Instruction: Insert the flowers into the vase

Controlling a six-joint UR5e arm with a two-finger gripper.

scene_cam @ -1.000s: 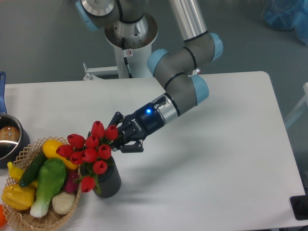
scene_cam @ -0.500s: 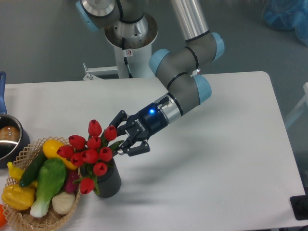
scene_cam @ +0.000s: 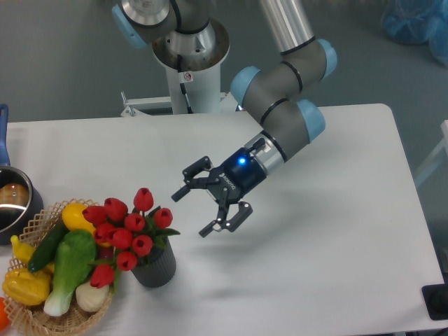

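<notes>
The flowers (scene_cam: 126,225), a bunch of red tulips with green leaves, stand in the vase (scene_cam: 157,266), a small dark grey ribbed cylinder near the table's front left. The blooms lean left over the basket. My gripper (scene_cam: 203,206) is open and empty, its fingers spread wide. It hangs to the right of the flowers and a little above them, clear of both flowers and vase.
A wicker basket (scene_cam: 42,316) with a cucumber, yellow pepper, bananas and other vegetables sits against the vase's left side. A metal pot (scene_cam: 12,201) with a blue handle stands at the left edge. The white table (scene_cam: 329,266) stretches to the right.
My gripper let go of the flowers, opened wide and drew back to the right. The bunch settled lower into the vase and tipped slightly left.
</notes>
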